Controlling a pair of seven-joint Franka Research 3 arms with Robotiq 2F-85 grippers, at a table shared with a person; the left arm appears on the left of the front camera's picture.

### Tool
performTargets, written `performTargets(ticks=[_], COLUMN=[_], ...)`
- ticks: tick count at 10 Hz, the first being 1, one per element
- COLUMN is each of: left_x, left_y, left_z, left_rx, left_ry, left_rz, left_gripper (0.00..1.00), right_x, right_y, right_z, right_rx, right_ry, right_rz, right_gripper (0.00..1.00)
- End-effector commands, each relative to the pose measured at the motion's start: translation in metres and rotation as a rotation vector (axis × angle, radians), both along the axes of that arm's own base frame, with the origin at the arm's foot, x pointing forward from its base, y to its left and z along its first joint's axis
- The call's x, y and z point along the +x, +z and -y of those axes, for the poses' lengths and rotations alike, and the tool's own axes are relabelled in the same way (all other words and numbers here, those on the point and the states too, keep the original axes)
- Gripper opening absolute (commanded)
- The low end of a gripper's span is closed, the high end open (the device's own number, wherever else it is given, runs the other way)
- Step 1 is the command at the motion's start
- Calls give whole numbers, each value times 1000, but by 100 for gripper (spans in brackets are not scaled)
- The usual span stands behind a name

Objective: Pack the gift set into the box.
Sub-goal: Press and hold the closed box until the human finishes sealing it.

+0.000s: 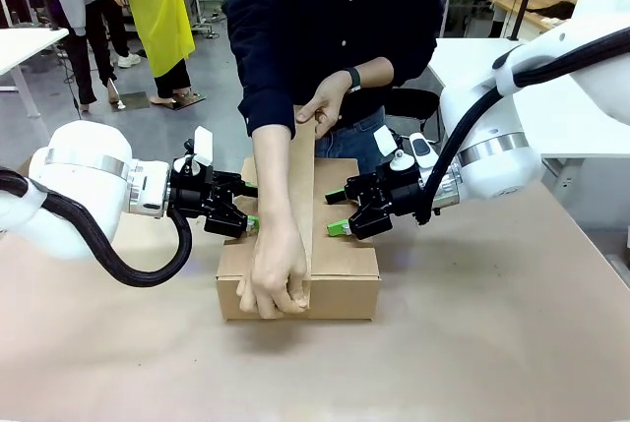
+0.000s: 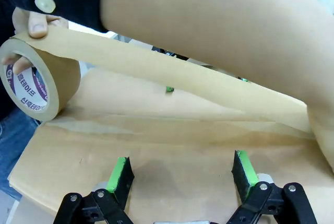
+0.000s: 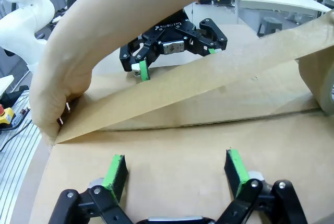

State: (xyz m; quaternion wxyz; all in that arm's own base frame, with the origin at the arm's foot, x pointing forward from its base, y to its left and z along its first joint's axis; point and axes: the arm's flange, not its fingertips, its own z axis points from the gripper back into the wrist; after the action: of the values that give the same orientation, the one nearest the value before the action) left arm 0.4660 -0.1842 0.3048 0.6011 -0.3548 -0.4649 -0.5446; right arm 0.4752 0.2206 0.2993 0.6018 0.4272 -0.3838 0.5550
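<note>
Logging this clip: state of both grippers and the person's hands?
Left gripper: open, empty.
Right gripper: open, empty.
One hand: pressing brown tape strip onto brown cardboard box.
Other hand: holding tape roll.

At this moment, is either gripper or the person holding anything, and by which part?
Both grippers, left and right, are open and grip nothing. The person holds the tape roll at its rim and presses the tape's free end onto the box.

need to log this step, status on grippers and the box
Left gripper and right gripper open, pressing the box flaps flat. Person's hand running tape along the seam.
</note>
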Motion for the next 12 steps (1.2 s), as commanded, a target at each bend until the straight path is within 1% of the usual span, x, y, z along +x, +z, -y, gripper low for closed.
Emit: performTargets(ticks=[1,12], left_x=[-1,-1], left_y=[-3,-3], left_z=[-1,-1], left_rx=[-8,-8], left_ry=[8,8], left_rz=[24,24], left_gripper=[100,100], right_x=[-1,-1], right_y=[-2,-2], right_z=[0,0], right_rx=[-11,-11], right_ry=[-3,-3], right_rz=[2,2], right_gripper=[100,100])
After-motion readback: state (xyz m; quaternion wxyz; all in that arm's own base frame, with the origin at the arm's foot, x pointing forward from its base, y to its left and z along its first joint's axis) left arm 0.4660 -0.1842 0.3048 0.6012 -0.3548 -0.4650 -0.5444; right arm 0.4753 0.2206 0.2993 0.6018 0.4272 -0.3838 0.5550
